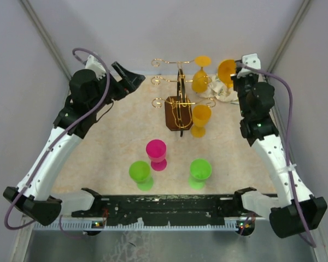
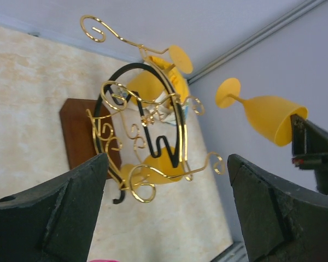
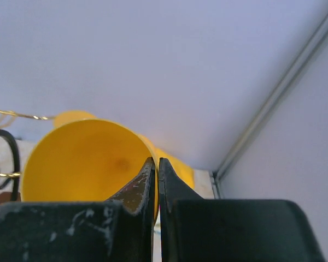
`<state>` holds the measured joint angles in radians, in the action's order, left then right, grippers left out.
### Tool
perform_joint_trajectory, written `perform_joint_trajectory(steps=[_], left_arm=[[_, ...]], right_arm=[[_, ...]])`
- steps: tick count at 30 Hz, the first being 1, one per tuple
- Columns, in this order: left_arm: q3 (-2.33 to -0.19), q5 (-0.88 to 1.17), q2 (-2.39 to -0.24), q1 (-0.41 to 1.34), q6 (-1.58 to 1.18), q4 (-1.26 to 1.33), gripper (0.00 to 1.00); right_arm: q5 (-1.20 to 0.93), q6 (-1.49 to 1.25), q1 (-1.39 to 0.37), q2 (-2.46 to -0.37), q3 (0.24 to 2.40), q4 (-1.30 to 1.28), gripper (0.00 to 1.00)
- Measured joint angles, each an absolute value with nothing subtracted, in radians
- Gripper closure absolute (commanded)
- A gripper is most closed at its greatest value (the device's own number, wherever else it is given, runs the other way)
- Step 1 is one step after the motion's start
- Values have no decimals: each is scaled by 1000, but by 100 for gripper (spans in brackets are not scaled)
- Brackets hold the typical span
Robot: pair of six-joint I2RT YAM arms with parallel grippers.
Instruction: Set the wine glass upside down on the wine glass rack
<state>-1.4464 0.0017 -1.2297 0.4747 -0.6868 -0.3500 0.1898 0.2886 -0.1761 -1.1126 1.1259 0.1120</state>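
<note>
The gold wire rack (image 1: 177,98) stands on its dark brown base (image 1: 174,115) at the back middle; it also fills the left wrist view (image 2: 145,136). One yellow glass hangs on its right side and another stands on the table beside it. My right gripper (image 1: 236,73) is shut on the rim of a third yellow wine glass (image 1: 226,71), held in the air right of the rack, tilted with its mouth up. Its rim shows between the jaws in the right wrist view (image 3: 87,161). My left gripper (image 1: 132,79) is open and empty, left of the rack.
A pink glass (image 1: 156,153) and two green glasses (image 1: 140,173) (image 1: 200,171) stand on the table in front of the rack. Crumpled white material (image 1: 221,93) lies behind the rack at the right. Grey walls close in the back and sides.
</note>
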Motion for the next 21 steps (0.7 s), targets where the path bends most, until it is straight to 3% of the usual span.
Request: perform_joint_trajectory(steps=[10,21], left_arm=[[-1378,163,-1213,431,-1087,-193,23],[-1118,130,-1105,430,-1409,-8,30]], right_arm=[[214,513,-497,-1019,1000,482,100],[207,672,-810,-1085,876,854,100]])
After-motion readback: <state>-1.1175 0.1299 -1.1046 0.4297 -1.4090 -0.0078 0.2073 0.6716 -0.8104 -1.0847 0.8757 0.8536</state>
